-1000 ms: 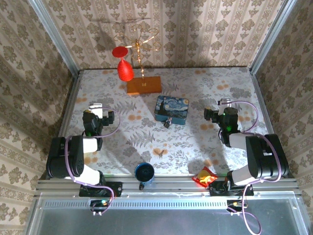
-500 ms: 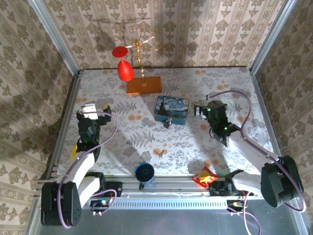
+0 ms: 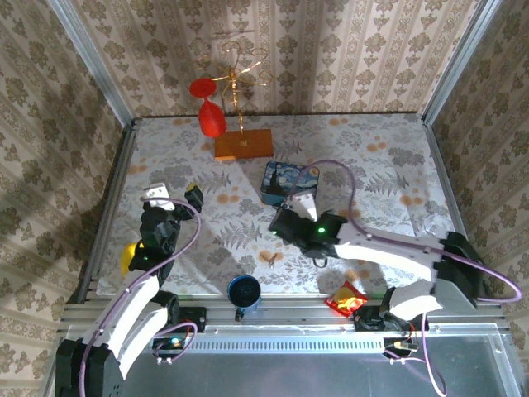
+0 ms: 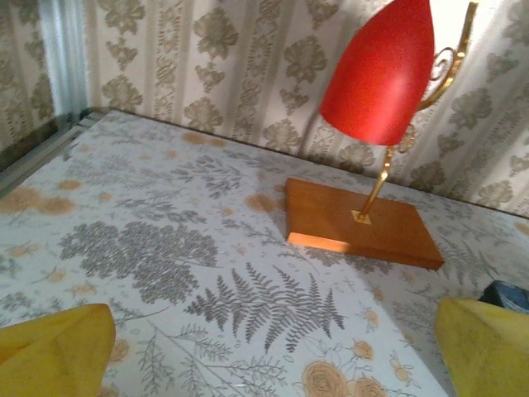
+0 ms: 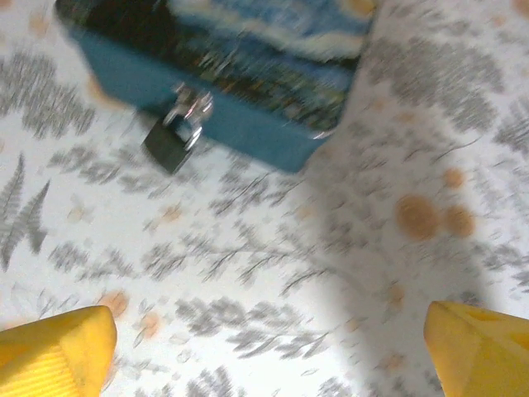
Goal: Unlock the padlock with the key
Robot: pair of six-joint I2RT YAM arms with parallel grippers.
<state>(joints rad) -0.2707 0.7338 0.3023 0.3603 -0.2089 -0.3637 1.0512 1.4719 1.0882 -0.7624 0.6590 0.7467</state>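
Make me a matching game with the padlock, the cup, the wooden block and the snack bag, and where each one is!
Things:
1. padlock
2. cup
3. wooden block
4. snack bag

Places:
A. near edge of the table, about the middle
B. against the front side of the blue tin
C. by the back wall, under the red ornament
D. near edge, over on the right

Pairs: 1-B, 2-A, 3-C, 4-D
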